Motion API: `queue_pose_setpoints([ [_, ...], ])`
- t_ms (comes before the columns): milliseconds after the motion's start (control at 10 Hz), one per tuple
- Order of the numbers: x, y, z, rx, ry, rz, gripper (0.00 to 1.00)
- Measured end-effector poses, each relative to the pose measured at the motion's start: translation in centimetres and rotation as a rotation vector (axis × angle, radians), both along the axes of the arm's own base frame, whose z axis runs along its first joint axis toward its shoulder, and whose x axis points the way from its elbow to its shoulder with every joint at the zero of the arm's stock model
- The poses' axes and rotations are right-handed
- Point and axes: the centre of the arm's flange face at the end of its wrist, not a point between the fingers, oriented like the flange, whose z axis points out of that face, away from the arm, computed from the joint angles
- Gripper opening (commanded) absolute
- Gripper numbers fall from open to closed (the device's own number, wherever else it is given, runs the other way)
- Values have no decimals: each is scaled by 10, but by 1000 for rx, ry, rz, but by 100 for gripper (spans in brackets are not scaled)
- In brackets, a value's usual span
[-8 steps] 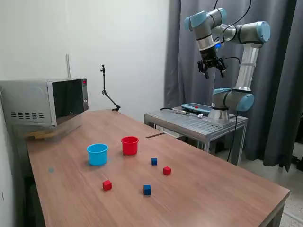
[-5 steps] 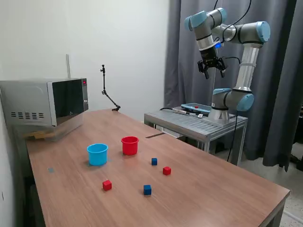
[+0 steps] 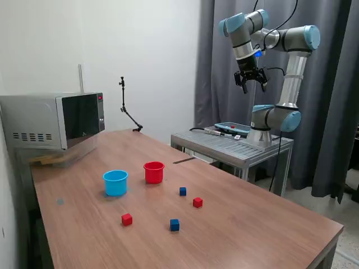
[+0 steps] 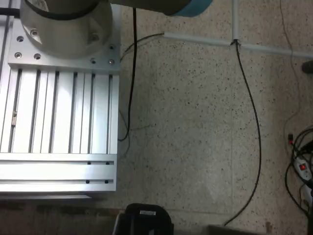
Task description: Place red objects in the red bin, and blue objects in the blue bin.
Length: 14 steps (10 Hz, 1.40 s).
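We are holding our gripper [image 3: 251, 87] spread and empty, high beyond the table's [image 3: 269, 224] far edge, cubes lying mid-table.

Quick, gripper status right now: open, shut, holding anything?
Gripper: open and empty, fingers spread, raised high above the arm's metal base stand, away from the wooden table.

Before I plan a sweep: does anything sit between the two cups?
No. In the exterior view, only bare tabletop separates the blue cup from the red cup.
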Motion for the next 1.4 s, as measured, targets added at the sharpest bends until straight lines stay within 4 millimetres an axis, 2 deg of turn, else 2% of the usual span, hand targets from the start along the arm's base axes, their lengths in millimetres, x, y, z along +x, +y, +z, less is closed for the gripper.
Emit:
queue_pose_setpoints([
  [700, -1, 1, 0, 0, 0, -3, 100],
  [900, -8, 4, 5, 5, 48, -9, 100],
  [1100, -30, 10, 22, 23, 191, -15, 100],
  [1400, -92, 42, 71, 66, 463, -49, 100],
])
